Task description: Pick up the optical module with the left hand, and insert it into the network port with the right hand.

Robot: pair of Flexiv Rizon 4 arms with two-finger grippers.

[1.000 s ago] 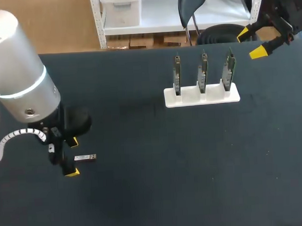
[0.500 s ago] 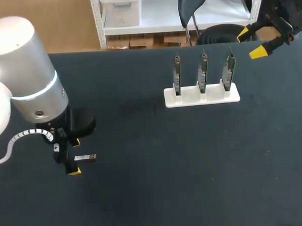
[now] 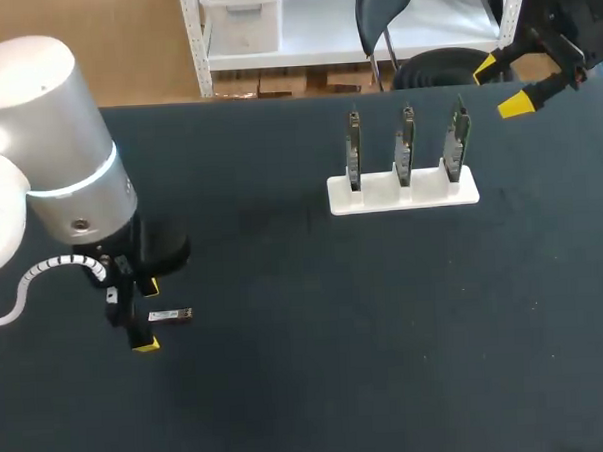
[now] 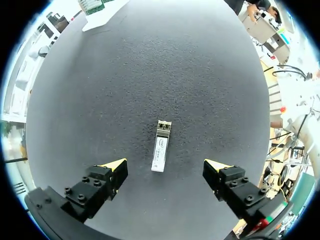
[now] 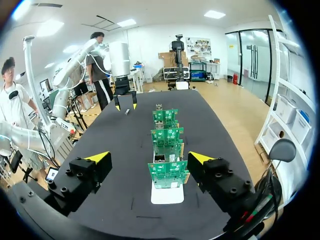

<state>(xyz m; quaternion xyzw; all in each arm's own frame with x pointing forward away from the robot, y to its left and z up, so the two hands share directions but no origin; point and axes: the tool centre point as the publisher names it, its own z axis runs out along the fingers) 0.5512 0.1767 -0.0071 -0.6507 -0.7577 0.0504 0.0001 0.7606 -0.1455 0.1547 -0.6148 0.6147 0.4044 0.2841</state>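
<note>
I see the dark counter [image 3: 386,332] filling nearly all of the head view. My left arm [image 3: 48,147], a thick silver cylinder, comes in over the near left part of it. My right arm [image 3: 573,14] shows only at the far right corner, above the counter's back edge.

A white rack [image 3: 402,192] sits toward the far side of the counter, right of the middle. Three green circuit boards stand upright in it, side by side: the left board [image 3: 353,149], the middle board [image 3: 406,141] and the right board [image 3: 458,137]. From the right wrist camera the boards [image 5: 168,172] line up one behind the other, straight ahead of the right hand [image 5: 149,157].

The right hand [image 3: 500,85] hangs spread wide with nothing in it, just beyond the rack's right end and clear of the boards.

The left hand [image 3: 143,314] points down at the counter, fingers well apart. On the left wrist camera I see the left hand [image 4: 165,165] straddling the optical module [image 4: 161,146], with a clear gap of counter on each side, so neither finger touches it.

The optical module [image 3: 170,315] lies flat on the counter at near left, well apart from the rack. One end lies between the yellow tips and its length runs out ahead of the fingers.
</note>
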